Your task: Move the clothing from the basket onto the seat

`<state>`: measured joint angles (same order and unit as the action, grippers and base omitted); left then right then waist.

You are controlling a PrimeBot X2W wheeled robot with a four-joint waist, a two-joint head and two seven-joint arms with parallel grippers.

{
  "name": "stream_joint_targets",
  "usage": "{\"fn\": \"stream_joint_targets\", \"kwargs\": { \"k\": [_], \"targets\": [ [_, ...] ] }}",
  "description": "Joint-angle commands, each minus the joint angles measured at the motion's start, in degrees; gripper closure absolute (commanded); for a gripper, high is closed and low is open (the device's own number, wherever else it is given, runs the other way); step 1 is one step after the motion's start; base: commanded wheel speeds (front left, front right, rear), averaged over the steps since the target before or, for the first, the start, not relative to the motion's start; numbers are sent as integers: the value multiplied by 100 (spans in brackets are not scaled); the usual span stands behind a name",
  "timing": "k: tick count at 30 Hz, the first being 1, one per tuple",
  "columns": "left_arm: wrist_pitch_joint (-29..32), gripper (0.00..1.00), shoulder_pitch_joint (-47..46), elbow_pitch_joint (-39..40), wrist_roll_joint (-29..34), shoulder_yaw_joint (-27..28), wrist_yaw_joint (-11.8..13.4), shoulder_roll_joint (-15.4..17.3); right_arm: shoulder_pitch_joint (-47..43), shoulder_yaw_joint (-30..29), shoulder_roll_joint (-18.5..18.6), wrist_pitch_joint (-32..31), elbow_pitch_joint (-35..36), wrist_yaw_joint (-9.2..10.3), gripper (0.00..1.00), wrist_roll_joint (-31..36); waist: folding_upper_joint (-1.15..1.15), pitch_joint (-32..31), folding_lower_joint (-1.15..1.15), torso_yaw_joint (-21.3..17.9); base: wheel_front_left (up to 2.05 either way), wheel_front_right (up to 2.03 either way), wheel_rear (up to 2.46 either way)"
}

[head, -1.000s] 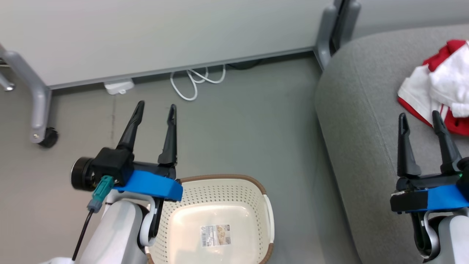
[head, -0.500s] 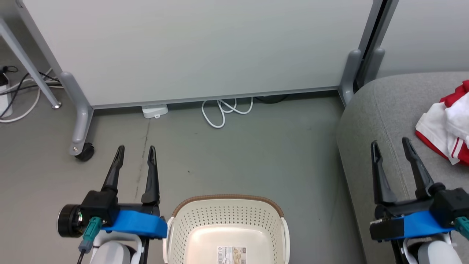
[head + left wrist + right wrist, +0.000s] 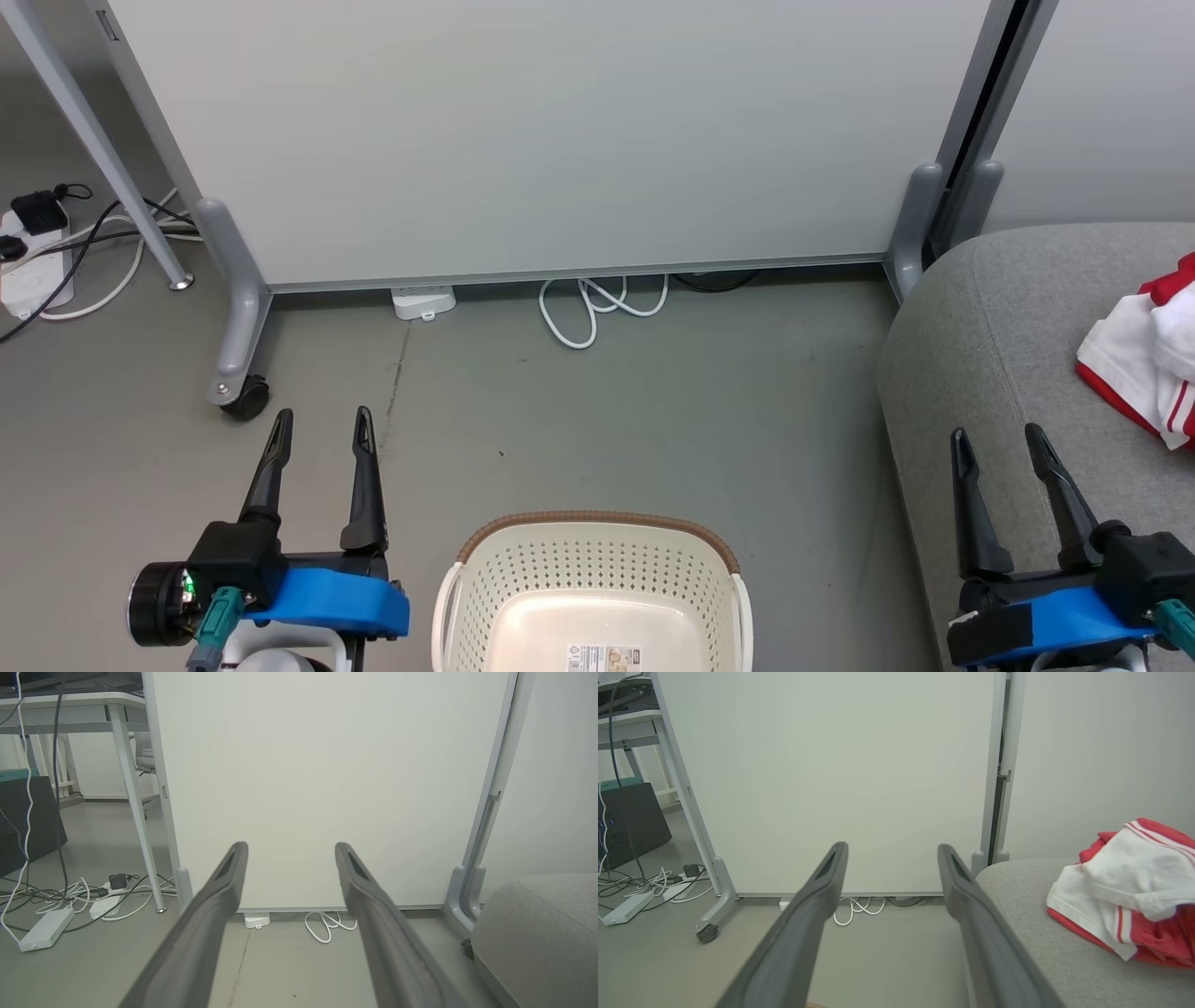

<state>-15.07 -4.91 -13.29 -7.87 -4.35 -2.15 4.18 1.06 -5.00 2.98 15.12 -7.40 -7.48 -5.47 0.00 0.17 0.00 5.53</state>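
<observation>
The red and white clothing (image 3: 1144, 350) lies crumpled on the grey seat (image 3: 980, 355) at the right edge; the right wrist view has the clothing (image 3: 1125, 896) heaped on the seat (image 3: 1045, 952) too. On the floor at the bottom centre stands the cream basket (image 3: 597, 579) with its brown rim, only a label on its bare bottom. My left gripper (image 3: 319, 427) hovers open to the basket's left, nothing between its fingers. My right gripper (image 3: 997, 443) is open over the seat's front edge, short of the clothing. In the wrist views both the left gripper (image 3: 287, 851) and the right gripper (image 3: 889, 851) point at the partition.
A pale partition panel (image 3: 560, 140) on castor feet (image 3: 245, 397) closes off the far side. White cable loops (image 3: 597, 313) and a small adapter (image 3: 422, 302) lie at its base. A power strip and cords (image 3: 37, 252) sit far left by a table leg (image 3: 93, 149). Grey floor surrounds the basket.
The head camera has tilted up and swung, so the whole picture shifted down and more of the partition shows. Both grippers stay open and sit lower in the view.
</observation>
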Motion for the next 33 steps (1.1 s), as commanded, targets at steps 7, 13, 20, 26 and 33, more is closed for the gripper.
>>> {"fn": "stream_joint_targets", "kwargs": {
  "k": [7,13,20,26,33],
  "targets": [
    [-14,0,92,30,124,89,-122,-58,-114,6,-15,3,-121,-3,0,-139,0,-19,0,-17,0,0,0],
    [0,100,46,9,140,87,-146,-86,-36,31,-1,0,-148,0,100,-134,0,-25,0,-30,0,0,0],
    [96,100,270,-314,-22,103,-151,-105,-83,18,-13,-75,-486,0,100,-292,0,-27,0,-39,0,0,0],
    [281,100,222,-302,-725,197,-184,-107,-24,-5,-12,-258,-504,0,100,-995,0,-26,0,-64,0,0,0],
    [454,100,192,-261,-1490,275,-219,-108,25,-8,-12,-436,-502,0,100,-1758,0,-24,0,-93,0,0,0]
  ]
}}
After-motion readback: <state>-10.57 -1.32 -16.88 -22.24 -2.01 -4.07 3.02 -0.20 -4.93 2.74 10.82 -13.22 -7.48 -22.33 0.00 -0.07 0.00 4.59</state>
